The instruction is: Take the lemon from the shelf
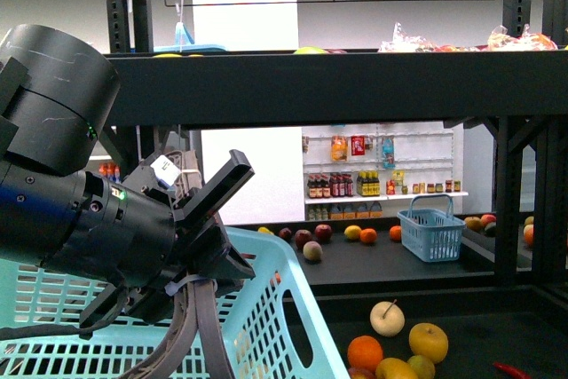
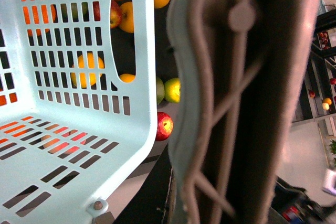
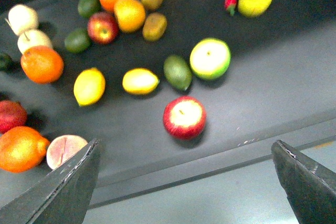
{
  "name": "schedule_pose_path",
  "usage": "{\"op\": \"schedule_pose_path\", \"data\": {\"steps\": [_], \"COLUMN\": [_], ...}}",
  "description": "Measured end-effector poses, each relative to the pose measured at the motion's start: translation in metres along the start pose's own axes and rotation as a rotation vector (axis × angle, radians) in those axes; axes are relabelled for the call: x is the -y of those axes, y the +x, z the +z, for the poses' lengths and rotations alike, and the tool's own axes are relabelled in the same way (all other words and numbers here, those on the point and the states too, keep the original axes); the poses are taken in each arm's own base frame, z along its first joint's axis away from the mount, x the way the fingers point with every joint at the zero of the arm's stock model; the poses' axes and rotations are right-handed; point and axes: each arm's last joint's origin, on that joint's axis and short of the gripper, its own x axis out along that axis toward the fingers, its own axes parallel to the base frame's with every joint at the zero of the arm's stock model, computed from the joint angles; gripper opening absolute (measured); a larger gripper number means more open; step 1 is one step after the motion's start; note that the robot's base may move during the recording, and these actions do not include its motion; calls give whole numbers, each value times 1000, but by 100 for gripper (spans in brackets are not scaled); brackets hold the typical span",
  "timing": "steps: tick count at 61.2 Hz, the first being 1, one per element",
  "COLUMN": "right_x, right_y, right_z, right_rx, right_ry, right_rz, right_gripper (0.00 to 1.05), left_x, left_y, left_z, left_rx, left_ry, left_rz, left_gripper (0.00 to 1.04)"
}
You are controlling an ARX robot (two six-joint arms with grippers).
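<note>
Front view: the left gripper (image 1: 232, 219) hangs over the near rim of a pale turquoise basket (image 1: 293, 308). Its fingers look splayed, with a grey strap (image 1: 197, 312) looping down below them. I cannot tell whether they pinch the strap. Behind them stands the shelf (image 1: 311, 86). A small blue basket (image 1: 432, 232) sits on its middle tier beside a row of loose fruit, and its contents are not visible. More fruit lies on the lower tier.

Left wrist view: the turquoise basket's slotted floor shows bare. Oranges and apples on the shelf outside are visible through the slots. A red apple (image 2: 164, 125) lies just beyond the basket's corner. A blurred grey ribbed piece (image 2: 220, 103) fills the middle of the view and hides the jaws.

Right wrist view: the right gripper (image 3: 186, 184) is spread wide above the tier's front edge and holds nothing. The lemon (image 3: 89, 86) lies loose on the dark shelf surface, in no container. It lies between an orange (image 3: 42, 64) and a smaller yellow oval fruit (image 3: 140, 81), apart from both. A green apple (image 3: 210, 59) lies further along.
</note>
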Motion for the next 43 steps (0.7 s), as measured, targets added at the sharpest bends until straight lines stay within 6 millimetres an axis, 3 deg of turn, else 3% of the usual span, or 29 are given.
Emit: {"op": "schedule_pose_path", "data": {"steps": [11, 21, 32, 43], "right_x": [-25, -59, -97, -121], "right_y": [73, 121, 171, 215], "right_z": [6, 2, -13, -36], "right_rx": [-178, -270, -351, -420], "right_ry": [21, 28, 5, 12], "right_rz": [-11, 20, 6, -16], "right_gripper": [97, 97, 97, 97], "left_x": [0, 0, 0, 0], "left_y": [0, 0, 0, 0], "left_z": [0, 0, 0, 0], "left_rx": [-3, -1, -1, -1], "left_ry": [2, 2, 3, 3], "left_rz": [-4, -2, -1, -2], "left_gripper": [14, 14, 14, 14]}}
